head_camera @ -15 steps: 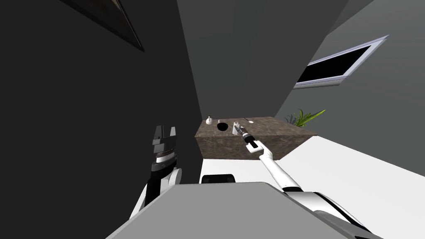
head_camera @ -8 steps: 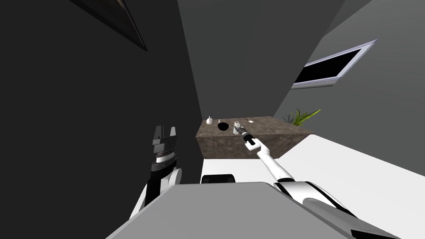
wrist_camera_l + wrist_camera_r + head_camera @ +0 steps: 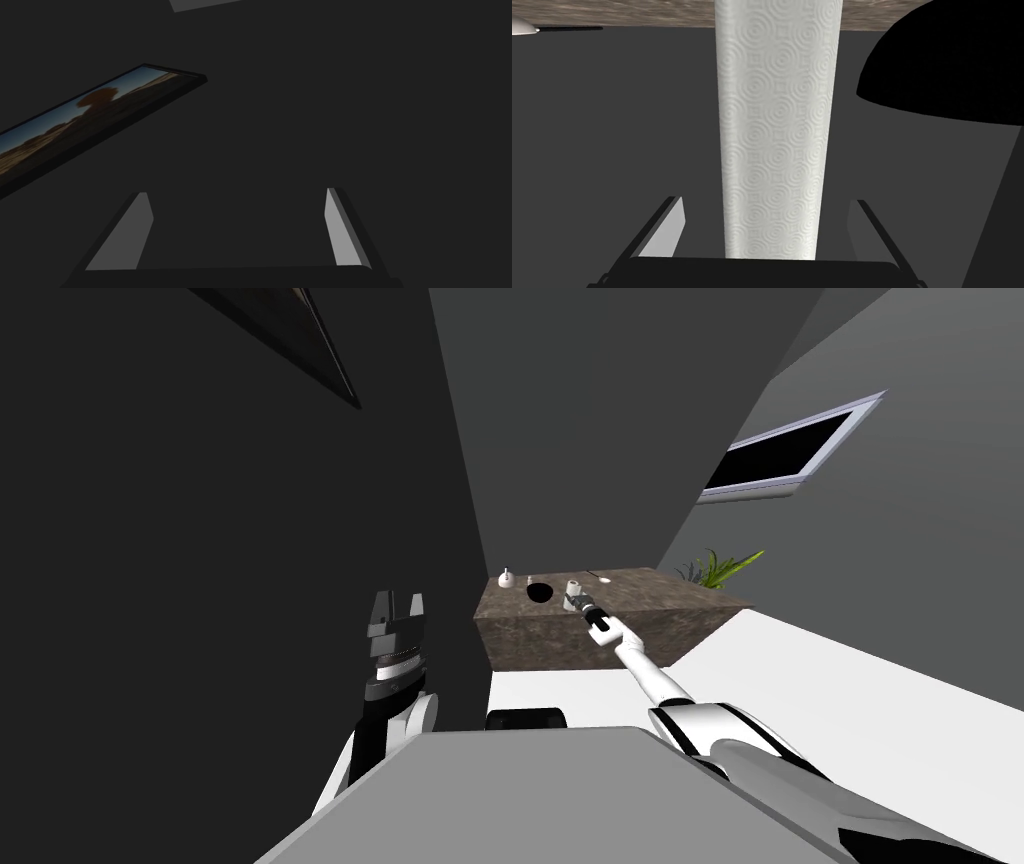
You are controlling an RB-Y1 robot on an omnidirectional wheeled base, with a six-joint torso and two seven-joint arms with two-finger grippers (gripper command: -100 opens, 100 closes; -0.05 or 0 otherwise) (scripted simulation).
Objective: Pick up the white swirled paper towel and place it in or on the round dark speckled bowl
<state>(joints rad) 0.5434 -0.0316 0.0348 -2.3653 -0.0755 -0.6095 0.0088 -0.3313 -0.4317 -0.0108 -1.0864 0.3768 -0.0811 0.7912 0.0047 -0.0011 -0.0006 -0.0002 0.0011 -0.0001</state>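
The white paper towel (image 3: pixel 573 588) with its swirled embossing stands upright on a brown speckled counter (image 3: pixel 640 613). In the right wrist view the roll (image 3: pixel 777 125) rises between my right gripper's (image 3: pixel 767 200) open fingers, with a gap on each side. The round dark bowl (image 3: pixel 538 593) sits just left of the roll on the countertop, and its black side (image 3: pixel 947 65) shows close beside the roll. My right arm reaches out over the counter, gripper (image 3: pixel 576 601) at the roll. The left gripper (image 3: pixel 397 608) is held up near the dark wall, fingers (image 3: pixel 142 225) open and empty.
A small white bottle-like thing (image 3: pixel 506 579) stands left of the bowl. A white spoon-like thing (image 3: pixel 603 579) lies behind the roll. A green plant (image 3: pixel 718 569) grows beyond the counter's right end. White floor lies to the right, and a dark wall stands close on the left.
My right arm has stretched further forward over the counter, bringing the gripper closer around the paper towel. The head view has shifted slightly. The left arm is still.
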